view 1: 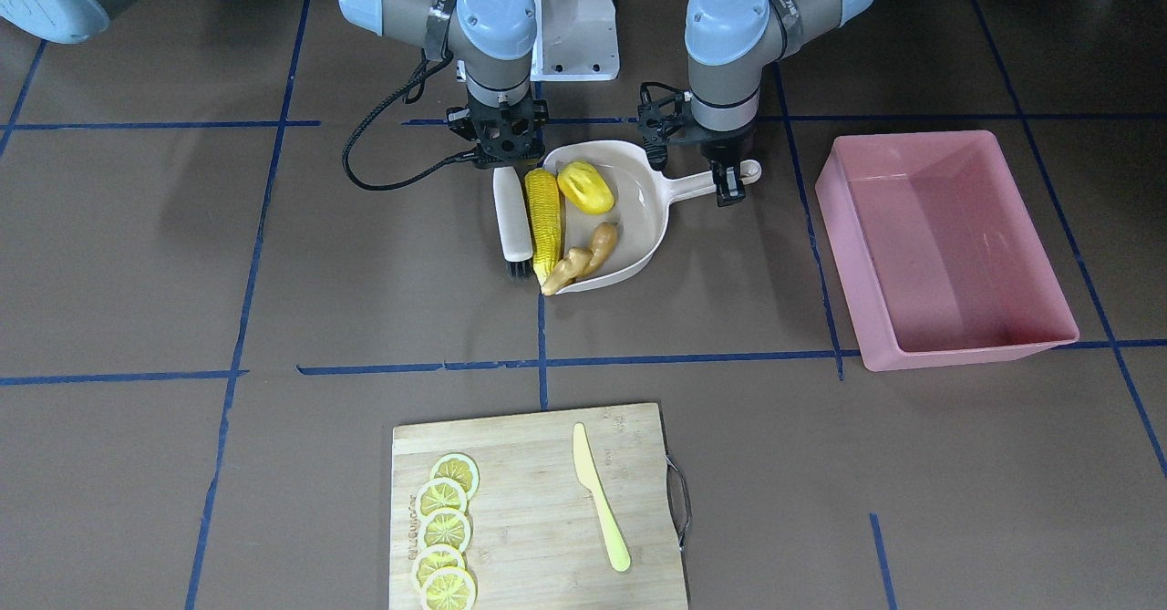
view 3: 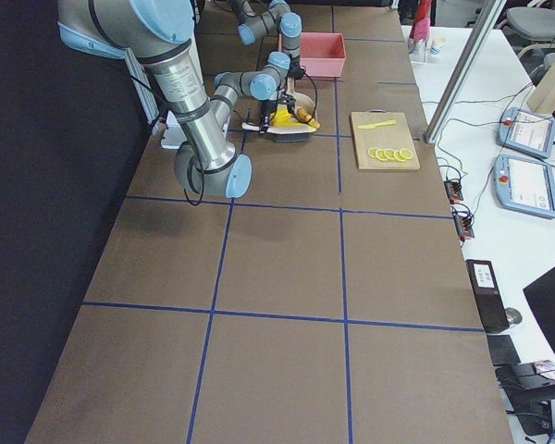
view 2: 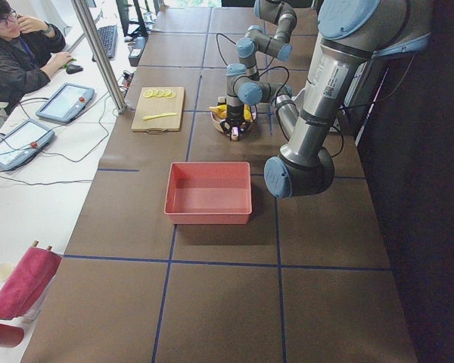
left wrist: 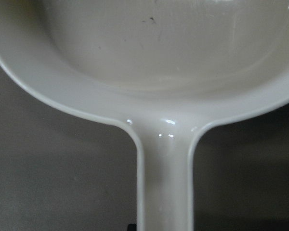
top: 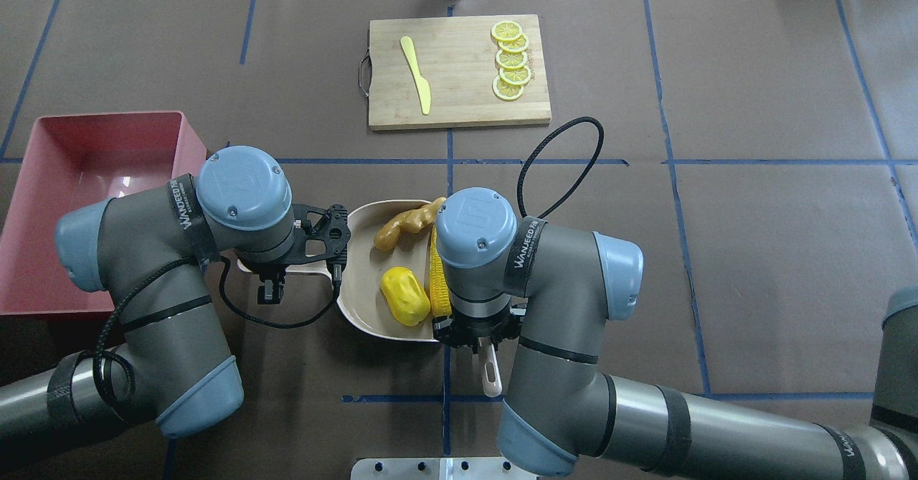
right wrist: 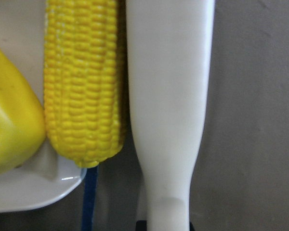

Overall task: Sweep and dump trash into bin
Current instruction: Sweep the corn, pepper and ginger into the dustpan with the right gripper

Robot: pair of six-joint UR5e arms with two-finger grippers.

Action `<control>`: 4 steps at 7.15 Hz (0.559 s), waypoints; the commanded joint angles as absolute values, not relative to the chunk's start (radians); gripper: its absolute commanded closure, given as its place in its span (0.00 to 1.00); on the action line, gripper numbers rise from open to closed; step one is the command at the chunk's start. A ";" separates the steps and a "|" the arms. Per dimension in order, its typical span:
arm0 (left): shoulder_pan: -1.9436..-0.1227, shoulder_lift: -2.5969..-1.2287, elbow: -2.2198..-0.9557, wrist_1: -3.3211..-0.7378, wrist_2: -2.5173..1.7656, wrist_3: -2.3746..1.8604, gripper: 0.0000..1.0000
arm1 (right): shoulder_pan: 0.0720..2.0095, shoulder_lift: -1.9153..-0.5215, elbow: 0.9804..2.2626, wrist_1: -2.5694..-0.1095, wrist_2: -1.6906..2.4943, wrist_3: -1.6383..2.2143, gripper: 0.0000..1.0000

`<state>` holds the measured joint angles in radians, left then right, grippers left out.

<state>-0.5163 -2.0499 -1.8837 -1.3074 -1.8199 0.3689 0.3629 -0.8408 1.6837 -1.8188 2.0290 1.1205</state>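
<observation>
The beige dustpan [view 1: 638,218] lies on the table with the yellow oval lump [view 1: 585,187] inside it. The long corn cob [view 1: 544,222] lies along its open edge, and the tan ginger root [view 1: 579,259] sits at the lip with one tip sticking out. My left gripper [view 1: 729,181] is shut on the dustpan handle [left wrist: 164,183]. My right gripper [view 1: 507,154] is shut on the white brush [view 1: 512,218], which lies pressed against the corn [right wrist: 82,82]. The pink bin [view 1: 939,245] stands empty, beyond the pan's handle on my left side [top: 86,171].
A wooden cutting board [view 1: 538,510] with several lemon slices [view 1: 445,528] and a pale yellow knife [view 1: 600,496] lies at the far side of the table. A black cable loops beside my right wrist [top: 566,150]. An operator sits at a side desk [view 2: 15,53].
</observation>
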 commanded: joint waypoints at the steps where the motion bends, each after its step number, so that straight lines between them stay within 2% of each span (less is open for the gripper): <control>1: -0.512 -2.051 -1.884 -1.307 -1.815 0.365 0.95 | 0.351 -0.804 1.672 -1.819 2.029 1.121 1.00; 4: -0.508 -2.049 -1.885 -1.308 -1.816 0.351 0.95 | 0.339 -0.765 1.628 -1.818 2.028 1.123 1.00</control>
<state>-0.5090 -2.0507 -1.8842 -1.3083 -1.8158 0.3582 0.3432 -0.7757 1.6416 -1.8190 2.0285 1.1227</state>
